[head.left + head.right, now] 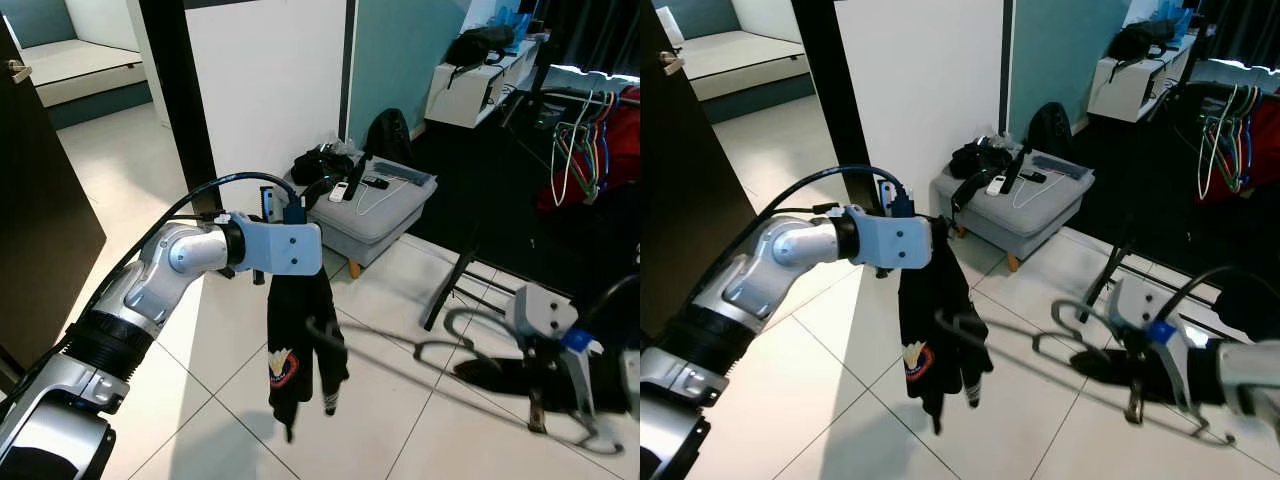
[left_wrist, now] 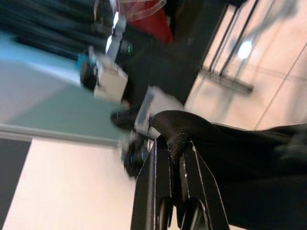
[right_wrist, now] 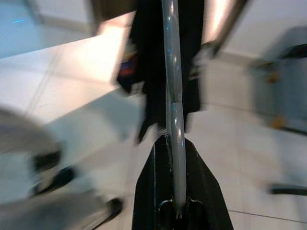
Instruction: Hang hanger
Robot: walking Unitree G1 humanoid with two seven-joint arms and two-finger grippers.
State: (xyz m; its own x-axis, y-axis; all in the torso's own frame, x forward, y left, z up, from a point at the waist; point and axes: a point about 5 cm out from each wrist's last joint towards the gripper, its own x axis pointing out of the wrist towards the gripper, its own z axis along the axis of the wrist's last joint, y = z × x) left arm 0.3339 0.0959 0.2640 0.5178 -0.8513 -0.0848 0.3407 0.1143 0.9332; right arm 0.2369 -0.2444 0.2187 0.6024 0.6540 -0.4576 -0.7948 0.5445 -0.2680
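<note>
A black garment [image 1: 300, 340] with a small badge hangs limp over the tiled floor. My left gripper [image 2: 175, 146] is shut on its top edge, with the arm stretched out at chest height. Low on the right, my right gripper [image 3: 173, 158] is shut on a grey hanger [image 3: 172, 91]. The hanger lies roughly level, and its far end reaches the garment's lower half [image 1: 945, 325]. The clothes rail [image 1: 580, 95] stands at the far right, carrying several coloured hangers [image 1: 578, 150].
A grey ottoman [image 1: 385, 215] with bags, a remote and cables stands behind the garment, by a white wall. The rack's black legs [image 1: 450, 290] slant across the tiles on the right. A dark door [image 1: 35, 220] is on the left. Red clothing [image 1: 625, 150] hangs on the rack.
</note>
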